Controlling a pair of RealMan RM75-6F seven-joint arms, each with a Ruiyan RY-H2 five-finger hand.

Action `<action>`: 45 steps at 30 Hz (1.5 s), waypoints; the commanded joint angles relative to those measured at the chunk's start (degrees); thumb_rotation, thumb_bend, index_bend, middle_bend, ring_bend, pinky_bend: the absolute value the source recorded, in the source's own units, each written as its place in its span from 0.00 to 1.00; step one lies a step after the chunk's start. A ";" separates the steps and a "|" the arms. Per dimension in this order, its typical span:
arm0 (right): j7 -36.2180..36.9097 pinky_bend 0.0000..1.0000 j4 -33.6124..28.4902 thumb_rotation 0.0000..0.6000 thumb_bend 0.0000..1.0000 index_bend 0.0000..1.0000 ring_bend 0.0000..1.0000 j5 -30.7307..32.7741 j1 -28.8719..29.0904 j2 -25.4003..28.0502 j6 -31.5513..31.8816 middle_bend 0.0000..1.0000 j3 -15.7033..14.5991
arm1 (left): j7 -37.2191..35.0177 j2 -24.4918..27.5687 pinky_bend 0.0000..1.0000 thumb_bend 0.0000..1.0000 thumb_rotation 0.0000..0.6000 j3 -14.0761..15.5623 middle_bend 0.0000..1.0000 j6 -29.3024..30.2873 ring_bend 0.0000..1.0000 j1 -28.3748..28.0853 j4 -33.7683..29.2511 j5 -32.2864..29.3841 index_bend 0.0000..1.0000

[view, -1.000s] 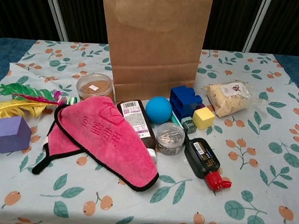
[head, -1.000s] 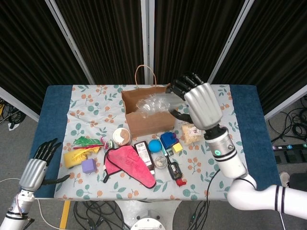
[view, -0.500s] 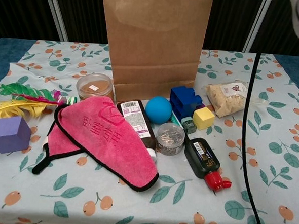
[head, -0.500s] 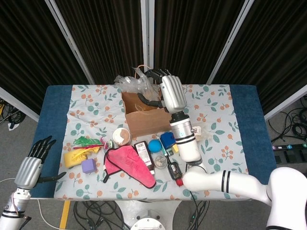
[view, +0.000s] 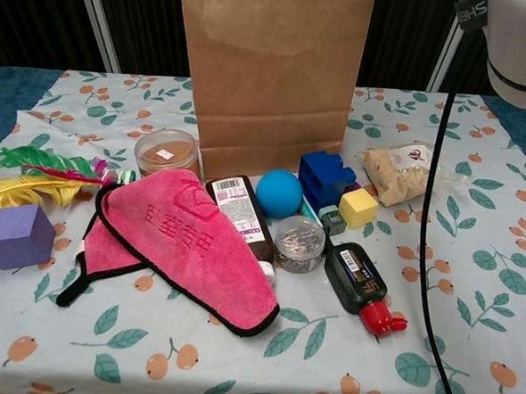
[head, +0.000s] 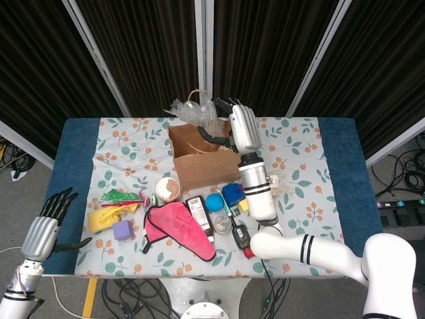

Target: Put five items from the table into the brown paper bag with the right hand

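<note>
1. Left hand (head: 41, 232) idle off the table's front-left corner, fingers apart, holding nothing.
2. Pink cloth (view: 184, 246) and other items crowd the front edge.
3. Brown paper bag (head: 199, 159) upright mid-table.
4. Right hand (head: 240, 126) grips crinkled clear plastic (head: 192, 111) above the bag's far rim; judgement: centre over the opening before releasing.

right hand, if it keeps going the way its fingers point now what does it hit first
The right hand points toward the far-left side of the table, over the brown paper bag's open top. The crumpled clear plastic at its fingertips comes first; depth is unclear, and it may already be touching it.
</note>
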 commanded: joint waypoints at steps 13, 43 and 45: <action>6.70 0.01 -7.69 1.00 0.00 0.06 0.08 -3.26 -5.69 5.60 -1.33 0.23 -0.54 | 0.19 -0.45 0.07 0.00 0.71 0.30 0.07 0.24 0.03 0.04 -0.11 0.46 0.09; -15.17 0.00 5.77 1.00 0.00 0.11 0.00 -6.10 -18.19 16.84 -22.95 0.12 -28.33 | 0.36 -0.51 0.07 0.00 0.66 0.74 0.07 0.13 0.03 -0.40 -0.72 1.15 0.09; -14.72 0.00 7.62 1.00 0.00 0.09 0.00 -6.17 -17.73 15.17 -23.57 0.11 -28.16 | 0.46 -0.44 0.07 0.00 0.65 0.79 0.07 0.13 0.03 -0.35 -0.65 1.13 0.09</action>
